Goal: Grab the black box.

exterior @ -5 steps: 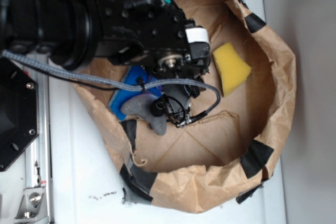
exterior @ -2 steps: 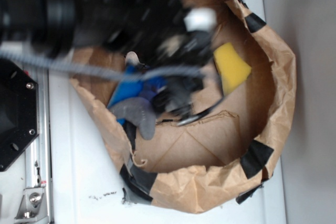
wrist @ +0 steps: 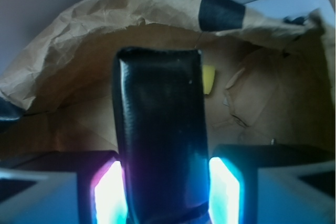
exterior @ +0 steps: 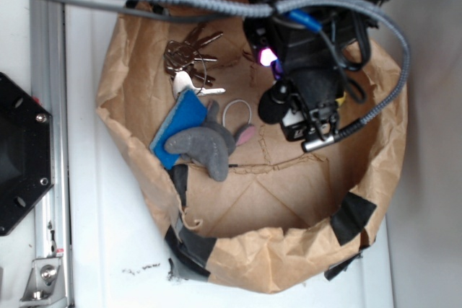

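Glossy black, rounded at the edges: the black box (wrist: 157, 135), upright between the 2 glowing pads (wrist: 111, 192) in the wrist view, pinched on both flanks, top end toward the bag wall. Gripper (wrist: 160, 192) closed onto it, so judged grabbed, probably lifted clear of the bag floor, though contact underneath cannot be confirmed. Hidden in the exterior view under the black gripper body (exterior: 303, 99), above the right half of the brown paper bag (exterior: 130, 142). Held by the narrow sides, likely because the flat faces offer nothing for the pads to close across. Behind the box, a sliver of yellow sponge (wrist: 209, 80) on the bag floor. Farther left, well apart: a bunch of keys (exterior: 189, 55), a blue sponge (exterior: 177, 120) under a grey felt shape (exterior: 202, 148), a thin ring (exterior: 237, 112). Black tape patches (exterior: 352, 216) along the rolled rim, probably there to hold the rim open.
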Available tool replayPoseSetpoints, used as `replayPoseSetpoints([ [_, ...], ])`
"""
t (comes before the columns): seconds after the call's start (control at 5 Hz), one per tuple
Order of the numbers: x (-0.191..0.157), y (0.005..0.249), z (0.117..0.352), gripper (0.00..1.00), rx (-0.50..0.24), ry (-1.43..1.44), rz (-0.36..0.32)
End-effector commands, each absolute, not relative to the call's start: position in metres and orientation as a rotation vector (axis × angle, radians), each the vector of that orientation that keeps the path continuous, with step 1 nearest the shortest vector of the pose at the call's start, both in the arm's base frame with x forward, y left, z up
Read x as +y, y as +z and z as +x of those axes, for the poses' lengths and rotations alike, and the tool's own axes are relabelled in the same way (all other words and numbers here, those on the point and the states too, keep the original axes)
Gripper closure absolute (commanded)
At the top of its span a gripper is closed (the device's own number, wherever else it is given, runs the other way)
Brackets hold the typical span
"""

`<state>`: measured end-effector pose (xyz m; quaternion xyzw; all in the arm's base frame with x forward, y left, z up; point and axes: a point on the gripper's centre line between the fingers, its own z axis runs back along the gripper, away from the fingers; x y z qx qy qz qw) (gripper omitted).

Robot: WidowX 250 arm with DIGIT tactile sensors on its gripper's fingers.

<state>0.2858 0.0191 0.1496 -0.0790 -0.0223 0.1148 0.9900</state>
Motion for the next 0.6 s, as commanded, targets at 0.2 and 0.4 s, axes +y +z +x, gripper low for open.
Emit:
replayPoseSetpoints([
  [0.2,0.008,0.159,0.247,1.0,-0.114,0.021,-0.028],
  [0.4,0.006,0.156,0.247,1.0,-0.128,0.031,-0.033],
])
